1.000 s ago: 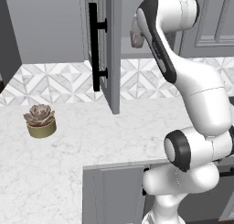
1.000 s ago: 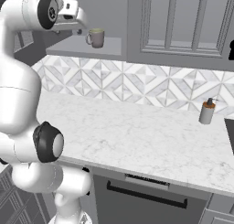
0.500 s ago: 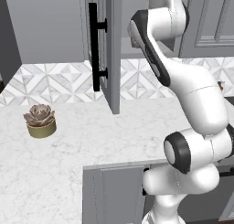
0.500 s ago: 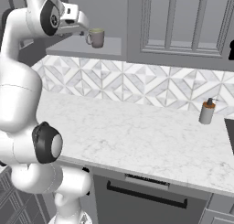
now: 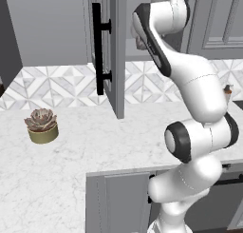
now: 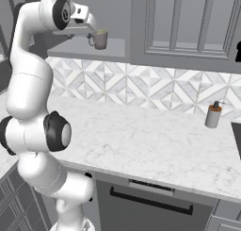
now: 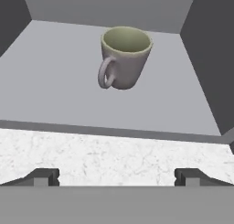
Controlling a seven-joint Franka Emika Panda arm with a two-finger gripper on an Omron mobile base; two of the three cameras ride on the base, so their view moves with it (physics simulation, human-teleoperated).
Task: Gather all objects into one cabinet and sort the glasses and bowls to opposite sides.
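A grey-taupe mug [image 7: 123, 57] with a lighter rim stands upright on the grey shelf [image 7: 55, 90] of the open upper cabinet, its handle turned to the left in the hand view. The same mug [image 6: 100, 38] shows in the right base view on the cabinet shelf [image 6: 70, 48]. My gripper [image 7: 116, 176] is open, its fingertips [image 7: 43, 176] spread wide, just outside the shelf's front edge and pointing at the mug with a gap between them. In the right base view the gripper [image 6: 88, 28] hovers just left of the mug. The cabinet door [image 5: 111, 51] with its black bar handle [image 5: 98, 49] stands open.
A potted succulent [image 5: 42, 125] sits on the marble counter [image 5: 71, 151] at the left. A soap dispenser [image 6: 213, 114] stands by the backsplash at the right. Closed upper cabinet doors [image 6: 188, 22] hang right of the open one. Lower cabinets [image 5: 123, 199] run below the counter edge.
The arm has moved forward a little, bringing the hand closer to the mug. The mug stays on the shelf. The jaws remain wide.
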